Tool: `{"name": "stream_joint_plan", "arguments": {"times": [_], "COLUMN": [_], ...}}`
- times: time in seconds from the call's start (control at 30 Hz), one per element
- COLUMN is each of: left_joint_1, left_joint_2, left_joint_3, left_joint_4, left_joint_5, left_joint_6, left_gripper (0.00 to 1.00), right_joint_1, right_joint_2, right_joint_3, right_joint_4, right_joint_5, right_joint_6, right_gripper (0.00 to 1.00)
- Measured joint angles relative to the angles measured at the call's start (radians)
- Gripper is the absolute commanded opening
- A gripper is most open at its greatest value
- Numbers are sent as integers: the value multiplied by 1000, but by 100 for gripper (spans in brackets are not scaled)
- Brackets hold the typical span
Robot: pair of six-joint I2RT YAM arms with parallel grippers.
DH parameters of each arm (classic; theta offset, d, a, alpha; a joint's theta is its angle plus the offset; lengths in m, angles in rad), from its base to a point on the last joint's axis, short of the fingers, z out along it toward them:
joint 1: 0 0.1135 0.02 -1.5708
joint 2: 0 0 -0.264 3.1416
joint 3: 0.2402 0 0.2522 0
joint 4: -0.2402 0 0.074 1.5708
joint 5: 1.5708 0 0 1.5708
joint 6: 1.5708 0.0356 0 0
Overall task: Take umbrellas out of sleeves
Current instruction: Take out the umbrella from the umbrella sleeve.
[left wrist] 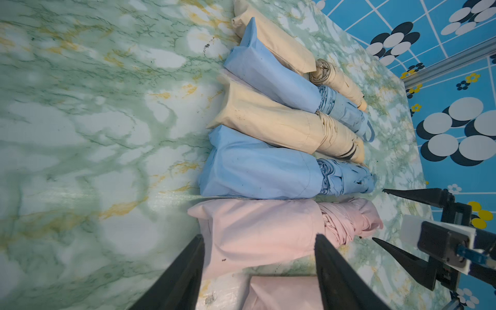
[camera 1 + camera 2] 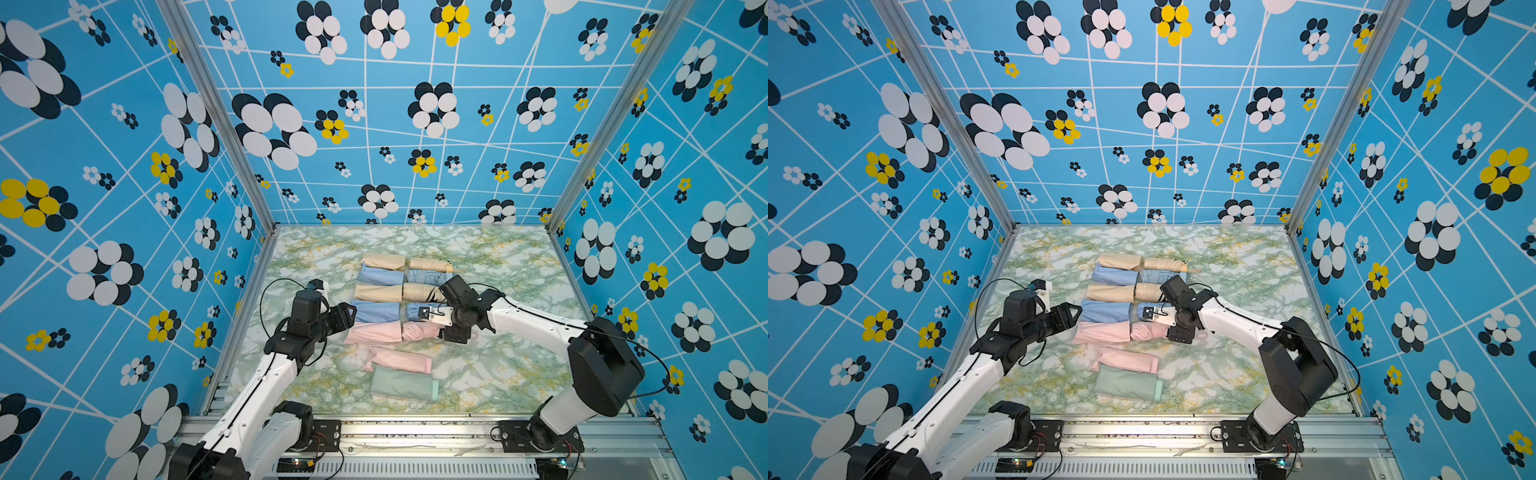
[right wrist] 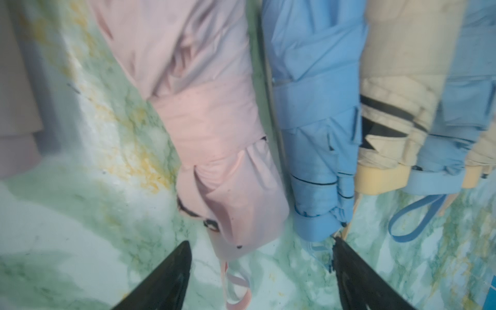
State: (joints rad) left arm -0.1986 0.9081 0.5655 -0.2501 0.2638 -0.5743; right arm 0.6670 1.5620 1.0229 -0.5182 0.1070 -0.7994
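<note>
1. Seven bundles lie side by side in the middle of the worktop [image 2: 498, 374], in a column running from near the back edge toward the front edge.
2. In the five rows nearest the back edge, each umbrella sticks partly out of its cover. This runs from the rearmost beige sleeve [image 2: 383, 262] and beige umbrella [image 2: 430, 264] down to the pink pair. The smooth covers point toward the left edge and the crinkled fabric toward the right edge.
3. The pink umbrella [image 2: 419, 331] lies on the worktop, its far half inside the pink sleeve [image 2: 372, 334].
4. The left gripper [image 1: 259, 241] hangs over the pink sleeve with its fingers spread wide, grasping nothing.
5. The right gripper [image 3: 260, 241] is released too. Its fingers stand apart on either side of the pink umbrella's handle end, and one fingertip is very close to the neighbouring blue umbrella [image 3: 316, 161].
6. Nearer the front edge lie a second pink sleeve [image 2: 399, 360] and a mint green sleeve [image 2: 395, 383]. A mint handle end and a thin cord show at the green one's right end.
</note>
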Motion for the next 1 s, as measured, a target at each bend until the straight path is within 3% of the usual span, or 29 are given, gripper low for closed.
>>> {"name": "stream_joint_plan", "arguments": {"times": [0.43,0.47,1.0], "left_joint_1": [-180,-195,-326], "left_joint_2": [-77,-72,123], "left_joint_3": [-73,-81,-135], "left_joint_4": [-35,-34,101], "left_joint_5": [27,24,11], "left_joint_6": [-104,-114,-231], "left_gripper": [68,68,62], "right_joint_1": [129,135,145], "right_joint_2": [-266,-275,-289], "right_joint_3": [-105,-121,-218], "right_joint_4": [99,106,188], "right_joint_5": [-99,-103,-139], "right_joint_6": [204,222,401], "right_gripper": [92,99,99]}}
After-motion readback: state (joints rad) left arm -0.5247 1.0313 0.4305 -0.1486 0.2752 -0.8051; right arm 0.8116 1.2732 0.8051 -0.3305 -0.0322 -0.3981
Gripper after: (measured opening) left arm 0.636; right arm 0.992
